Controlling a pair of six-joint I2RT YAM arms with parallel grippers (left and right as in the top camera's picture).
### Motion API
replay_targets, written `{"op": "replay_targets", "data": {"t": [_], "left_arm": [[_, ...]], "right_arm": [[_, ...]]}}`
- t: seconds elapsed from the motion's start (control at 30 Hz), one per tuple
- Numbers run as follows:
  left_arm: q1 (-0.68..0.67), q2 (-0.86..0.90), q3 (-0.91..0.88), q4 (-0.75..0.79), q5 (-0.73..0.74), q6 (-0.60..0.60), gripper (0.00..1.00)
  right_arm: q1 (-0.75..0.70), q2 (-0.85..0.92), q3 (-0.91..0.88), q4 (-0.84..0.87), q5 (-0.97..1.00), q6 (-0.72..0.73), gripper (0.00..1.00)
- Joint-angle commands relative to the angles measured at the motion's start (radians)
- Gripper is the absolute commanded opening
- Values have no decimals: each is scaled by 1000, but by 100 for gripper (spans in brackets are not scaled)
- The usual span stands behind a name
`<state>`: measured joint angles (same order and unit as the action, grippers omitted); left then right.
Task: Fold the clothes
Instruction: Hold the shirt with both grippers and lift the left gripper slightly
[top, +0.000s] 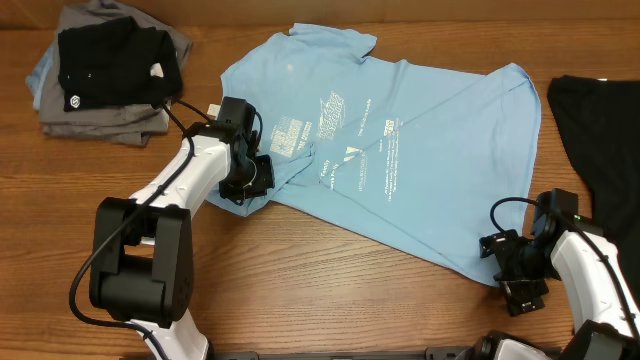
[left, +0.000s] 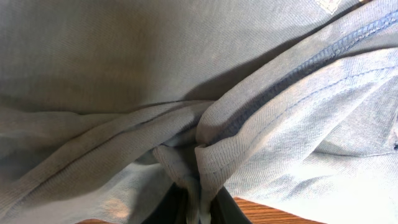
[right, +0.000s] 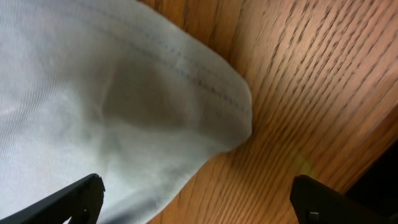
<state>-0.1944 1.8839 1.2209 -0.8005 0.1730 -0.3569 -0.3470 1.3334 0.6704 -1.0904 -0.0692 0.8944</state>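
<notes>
One T-shirt (top: 430, 120), left gripper (left: 198, 210) clamped on its bunched edge, right gripper (right: 196, 196) wide at its corner

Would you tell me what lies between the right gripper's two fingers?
In the right wrist view, a corner of the blue T-shirt and bare wooden table lie between the open right gripper fingers.

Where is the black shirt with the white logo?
In the overhead view the black shirt lies top left, on the grey clothes pile, left of the blue T-shirt.
</notes>
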Motion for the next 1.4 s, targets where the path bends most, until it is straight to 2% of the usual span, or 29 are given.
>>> {"op": "replay_targets", "data": {"t": [0.0, 0.17, 0.33, 0.47, 0.57, 0.67, 0.7, 0.8, 0.97, 1.07, 1.37], "left_arm": [[4, 14, -9, -3, 13, 13, 14], [4, 14, -9, -2, 24, 13, 14], [5, 14, -9, 2, 34, 13, 14], [5, 14, -9, 3, 34, 13, 14], [5, 14, -9, 3, 34, 13, 14], [5, 14, -9, 5, 34, 13, 13], [5, 14, -9, 5, 34, 14, 13], [5, 14, -9, 5, 34, 22, 14], [5, 14, -8, 5, 34, 32, 13], [5, 14, -8, 5, 34, 32, 14], [5, 14, -8, 0, 34, 40, 14]], "right_arm": [[-3, -1, -12, 16, 39, 27, 100], [-3, 4, -34, 74, 27, 27, 99], [-3, 4, -61, 111, 23, 26, 90], [-3, 4, -77, 144, 16, 27, 75], [-3, 4, -77, 156, 7, 27, 70], [-3, 4, -77, 164, -8, 27, 57], [-3, 4, -77, 166, -14, 27, 56], [-3, 4, -78, 166, -14, 27, 57], [-3, 4, -78, 169, -9, 27, 51], [-3, 4, -89, 171, -2, 27, 57], [-3, 4, -116, 190, -18, 53, 58]]}}
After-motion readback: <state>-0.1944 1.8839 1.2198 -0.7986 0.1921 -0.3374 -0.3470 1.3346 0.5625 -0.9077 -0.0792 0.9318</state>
